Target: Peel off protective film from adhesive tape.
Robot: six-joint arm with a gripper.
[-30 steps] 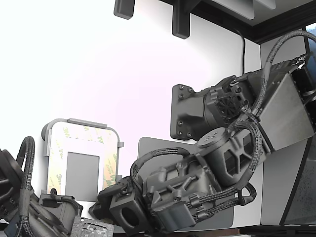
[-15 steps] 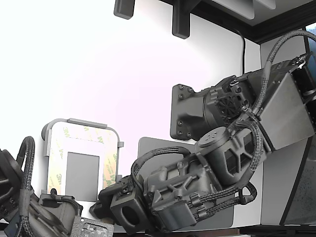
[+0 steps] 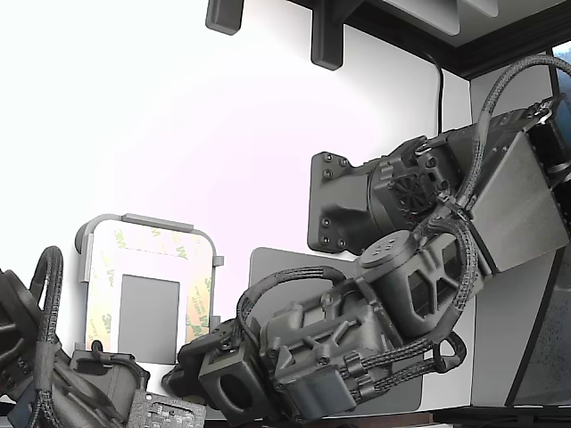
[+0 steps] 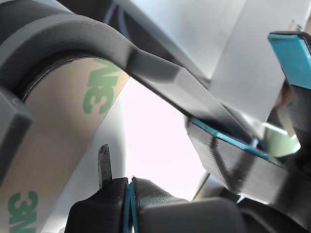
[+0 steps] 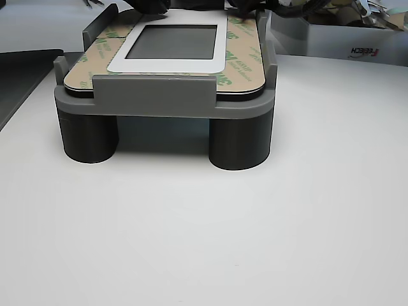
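Claw — pinched beside protective film

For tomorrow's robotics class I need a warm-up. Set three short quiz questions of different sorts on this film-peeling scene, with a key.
1. True or false: the protective film bearing green 3M logos still covers the adhesive tape border on the tray.
2. In the other view, the tray stands on: A) dark cylindrical legs B) a stack of books C) a wire rack.
3. Fill in: the window inside the border is ____ in colour.

Key: 1 true; 2 A; 3 grey.
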